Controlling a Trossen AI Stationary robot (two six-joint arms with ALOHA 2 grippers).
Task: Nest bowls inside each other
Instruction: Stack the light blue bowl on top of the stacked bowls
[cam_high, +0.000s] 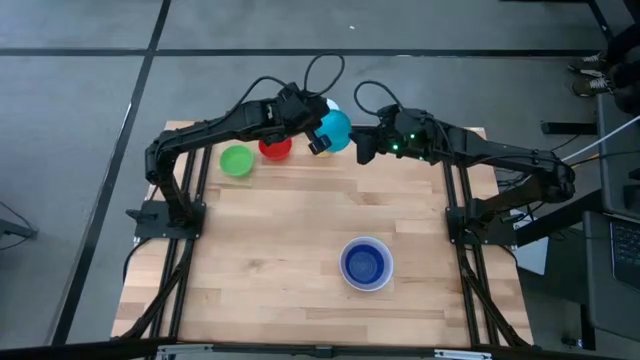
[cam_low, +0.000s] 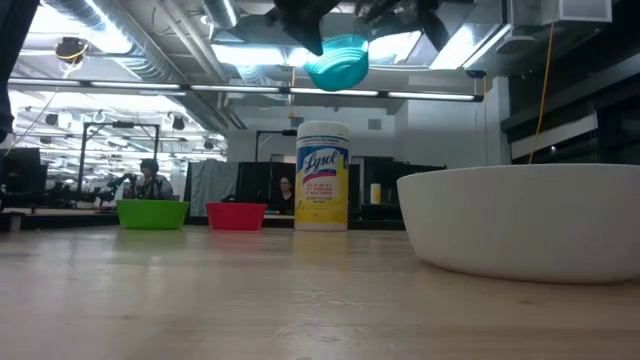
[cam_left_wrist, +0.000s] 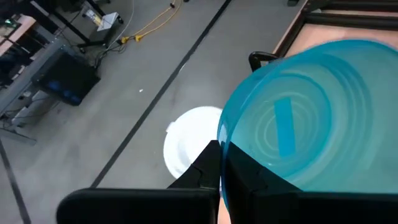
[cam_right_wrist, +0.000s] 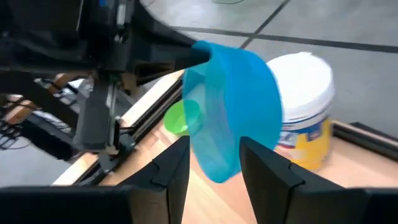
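The cyan bowl (cam_high: 336, 128) (cam_low: 338, 62) hangs high over the table's far edge, with my left gripper (cam_left_wrist: 221, 152) (cam_high: 319, 141) shut on it. My right gripper (cam_right_wrist: 214, 158) (cam_high: 364, 150) is open just right of that bowl. Its fingers stand on either side of the bowl's lower edge (cam_right_wrist: 217, 174); I cannot tell whether they touch it. The green bowl (cam_high: 236, 160) and the red bowl (cam_high: 275, 148) rest base down at the far left. The dark blue bowl (cam_high: 365, 264) sits inside the white bowl (cam_low: 520, 225) near the front. My left gripper pinches the cyan bowl's rim (cam_left_wrist: 222, 134), one finger inside the wall and one outside. The fingers come from the table's left, slanting down. The bowl is lifted clear of the table and tilted.
A white tub with a yellow label (cam_low: 322, 175) (cam_right_wrist: 305, 118) stands at the table's far edge, under the lifted bowl. Bare wood lies between the far bowls and the white bowl. People sit in the room beyond the table.
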